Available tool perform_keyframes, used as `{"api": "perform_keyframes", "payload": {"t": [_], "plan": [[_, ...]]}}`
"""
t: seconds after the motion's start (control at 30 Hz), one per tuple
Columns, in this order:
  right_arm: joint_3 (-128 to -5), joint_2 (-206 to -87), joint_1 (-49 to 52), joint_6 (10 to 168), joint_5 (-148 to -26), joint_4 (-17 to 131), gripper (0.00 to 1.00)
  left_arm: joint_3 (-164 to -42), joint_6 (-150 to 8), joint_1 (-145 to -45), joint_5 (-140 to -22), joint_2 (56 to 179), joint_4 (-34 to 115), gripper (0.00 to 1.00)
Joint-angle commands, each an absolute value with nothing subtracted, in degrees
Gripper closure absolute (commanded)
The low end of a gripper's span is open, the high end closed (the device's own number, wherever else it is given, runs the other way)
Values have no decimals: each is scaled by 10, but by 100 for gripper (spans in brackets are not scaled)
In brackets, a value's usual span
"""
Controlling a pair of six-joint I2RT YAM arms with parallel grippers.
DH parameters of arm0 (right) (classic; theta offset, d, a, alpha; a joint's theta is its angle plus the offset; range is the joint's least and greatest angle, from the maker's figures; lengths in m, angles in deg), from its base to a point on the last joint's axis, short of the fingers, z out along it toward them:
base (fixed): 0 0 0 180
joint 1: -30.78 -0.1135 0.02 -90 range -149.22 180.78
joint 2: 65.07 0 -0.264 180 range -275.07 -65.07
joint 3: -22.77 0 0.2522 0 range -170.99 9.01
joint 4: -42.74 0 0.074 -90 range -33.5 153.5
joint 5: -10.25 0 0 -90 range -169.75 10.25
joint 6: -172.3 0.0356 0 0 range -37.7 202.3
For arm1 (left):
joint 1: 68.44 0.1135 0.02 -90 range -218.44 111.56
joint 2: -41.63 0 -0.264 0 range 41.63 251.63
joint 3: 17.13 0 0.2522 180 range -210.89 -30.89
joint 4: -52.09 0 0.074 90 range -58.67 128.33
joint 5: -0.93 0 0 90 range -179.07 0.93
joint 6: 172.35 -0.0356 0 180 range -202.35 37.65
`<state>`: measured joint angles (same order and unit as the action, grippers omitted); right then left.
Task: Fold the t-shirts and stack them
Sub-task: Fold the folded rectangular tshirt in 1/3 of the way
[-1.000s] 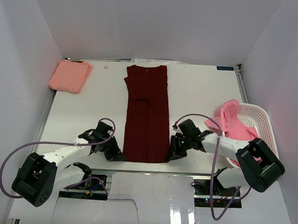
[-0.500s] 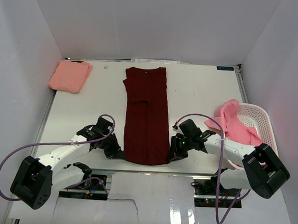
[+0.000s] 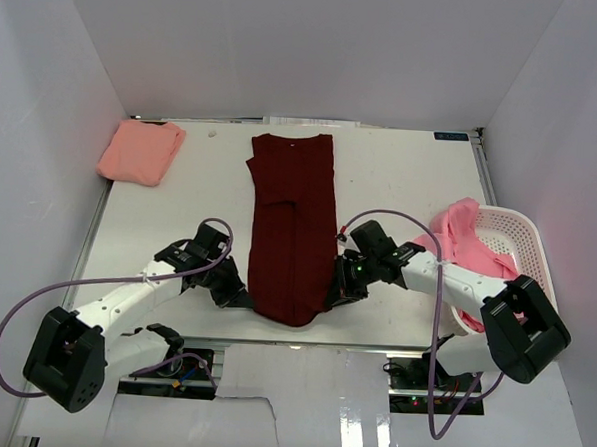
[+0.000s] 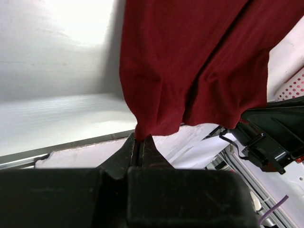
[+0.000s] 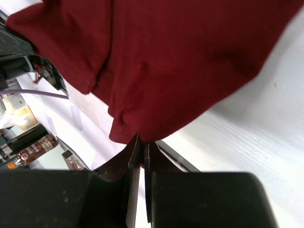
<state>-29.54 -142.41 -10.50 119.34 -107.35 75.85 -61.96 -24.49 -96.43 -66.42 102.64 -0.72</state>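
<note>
A dark maroon t-shirt (image 3: 293,223), folded into a long strip, lies down the middle of the table. My left gripper (image 3: 241,298) is shut on its near left hem corner (image 4: 142,133). My right gripper (image 3: 333,296) is shut on its near right hem corner (image 5: 137,135). Both corners are lifted off the table, and the hem sags between them. A folded salmon t-shirt (image 3: 140,151) lies at the far left corner. Brighter pink t-shirts (image 3: 465,244) hang over a white mesh basket (image 3: 518,245) at the right.
The table's near edge (image 3: 302,342) runs just below both grippers. White walls close in the table at the back and sides. Purple cables loop from both arms near the front.
Both grippers have moved away from the near edge and inward, lifting the maroon shirt's near hem, which now narrows and sags between them.
</note>
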Motion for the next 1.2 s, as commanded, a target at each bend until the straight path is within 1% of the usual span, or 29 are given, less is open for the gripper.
{"api": "perform_keyframes", "payload": {"t": [0.0,0.13,0.37,0.57,0.8,1.17], "plan": [[-348,-1439,-105,1172,-1079,783,92,-677,-262,-965,-695,1050,-18,100],[-413,-1451,-95,1155,-1062,814,92,-738,-284,-955,-701,1091,-25,100],[-489,-1476,-65,1125,-1058,844,92,-838,-326,-918,-708,1147,-28,100],[-542,-1510,-37,1102,-1059,859,92,-894,-346,-907,-717,1201,-25,100],[-631,-1580,-5,1070,-1060,880,92,-966,-371,-885,-723,1256,-23,100],[-745,-1658,26,1039,-1059,917,92,-1061,-392,-866,-724,1317,-24,100]]}}
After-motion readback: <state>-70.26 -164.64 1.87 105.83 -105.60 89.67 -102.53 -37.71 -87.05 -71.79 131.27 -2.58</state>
